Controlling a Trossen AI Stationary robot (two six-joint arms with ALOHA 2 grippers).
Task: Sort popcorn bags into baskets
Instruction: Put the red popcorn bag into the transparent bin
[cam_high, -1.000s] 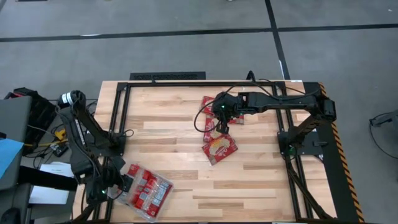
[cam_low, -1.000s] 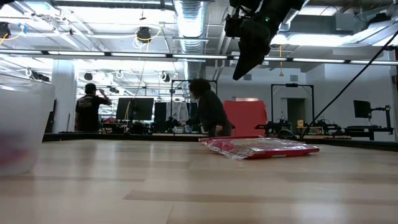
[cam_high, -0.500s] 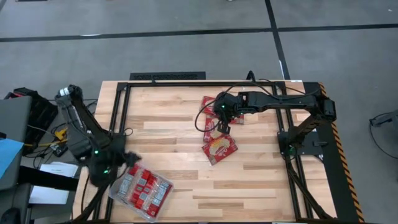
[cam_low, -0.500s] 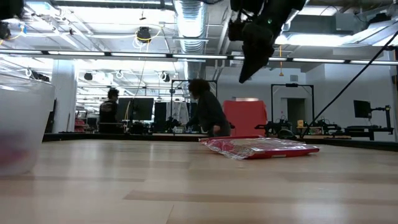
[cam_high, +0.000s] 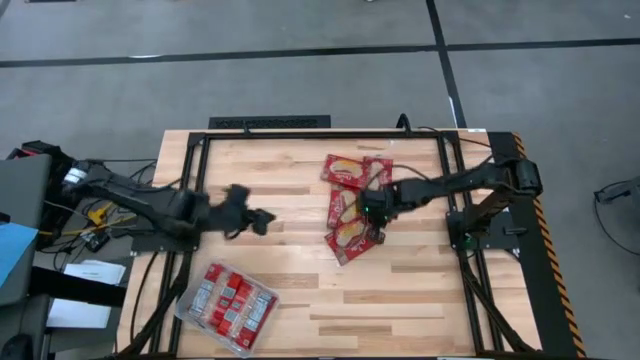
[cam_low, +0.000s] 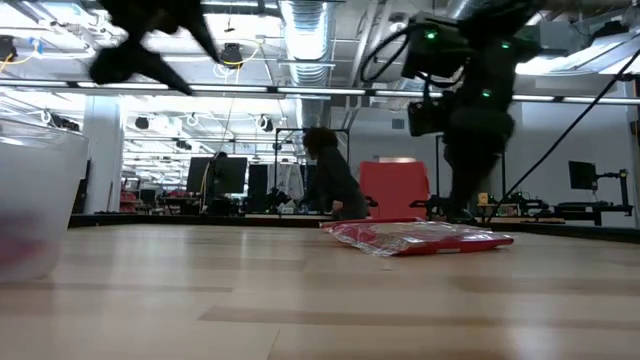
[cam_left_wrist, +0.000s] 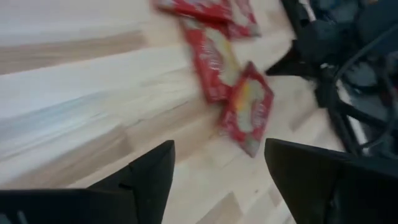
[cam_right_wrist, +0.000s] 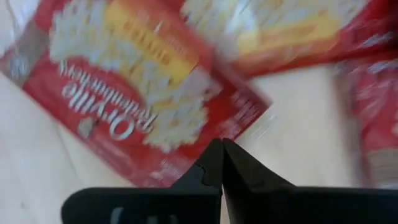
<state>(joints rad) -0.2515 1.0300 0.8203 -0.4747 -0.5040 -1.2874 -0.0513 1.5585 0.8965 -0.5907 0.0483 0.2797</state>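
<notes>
Several red popcorn bags lie flat in a loose group on the far right half of the table: two (cam_high: 345, 170) (cam_high: 378, 172) far, two (cam_high: 343, 208) (cam_high: 352, 238) nearer. The clear tray (cam_high: 183, 308) at the near left holds several more bags (cam_high: 230, 303). My right gripper (cam_high: 372, 208) (cam_right_wrist: 221, 148) is shut and low, its tips at the edge of a bag (cam_right_wrist: 137, 93). My left gripper (cam_high: 262, 221) (cam_left_wrist: 217, 180) is open and held above the table's middle, pointing toward the bags (cam_left_wrist: 249, 109). My right gripper points down, with its shut fingertips (cam_right_wrist: 217, 163) at the corner edge of a bag (cam_right_wrist: 239, 118), beside a strip of bare wood. Whether the tips touch the bag or the table, I cannot tell.
Bare wood lies between the tray and the group of bags. The black frame rails (cam_high: 300, 133) run along the table's far edge and sides. In the low view the tray's clear wall (cam_low: 40, 200) stands at the left, and a person (cam_low: 330, 180) is in the room beyond.
My left arm has swung up from the tray at the near left corner and reached out toward the table's middle, toward the bags. My right gripper has come down from above the far bags and shifted a little toward the right and near edges, to table level beside them.
</notes>
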